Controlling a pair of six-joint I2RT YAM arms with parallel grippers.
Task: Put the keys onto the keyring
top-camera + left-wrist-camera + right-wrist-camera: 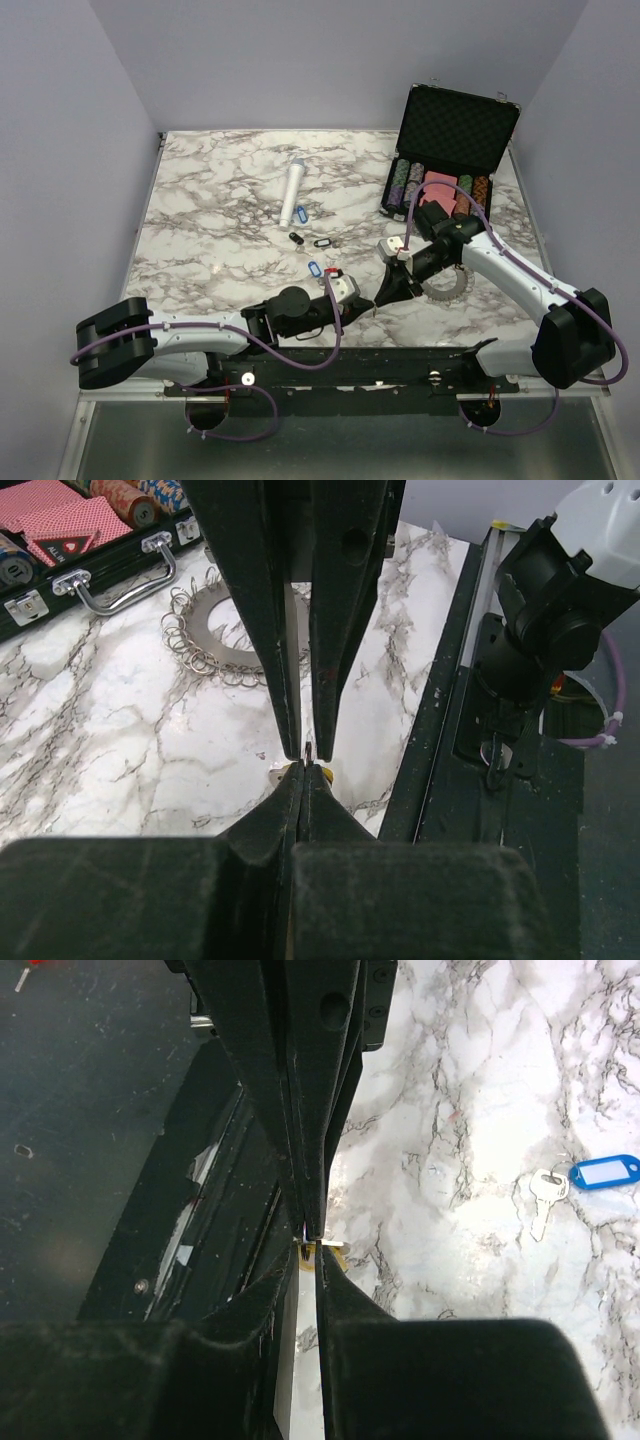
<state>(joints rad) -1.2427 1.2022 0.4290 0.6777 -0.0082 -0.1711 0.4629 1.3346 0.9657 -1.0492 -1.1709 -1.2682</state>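
Marble-veined tabletop point(220, 200) is carrying everything here, and near its front edge the two arms are meeting tip to tip. The left gripper point(303, 771) is pressing its fingers flat together with no gap showing. It is pinching a yellow-tagged key point(330, 1248), of which only slivers of tag and a speck of metal are peeking out at the tips. The right gripper point(309, 1257) is pointing at the same spot from the opposite side, its jaws standing a narrow slit apart with pale light showing between them; whether its tips are touching the key I cannot tell.

The keyring point(225, 635), a flat silvery ring fringed with small wire loops, is lying on the marble just beyond the meeting point. In the top view it is sitting partly under the right arm, apart from the pinched key. A blue-tagged key point(590, 1174) is resting flat on the table to the left of the grippers. Further back, black-tagged keys point(296, 238) are lying close together, and another blue tag point(300, 213) is sitting by the near end of a white cylinder point(292, 190). An open poker chip case point(460, 125) is standing at the far right corner, behind the keyring
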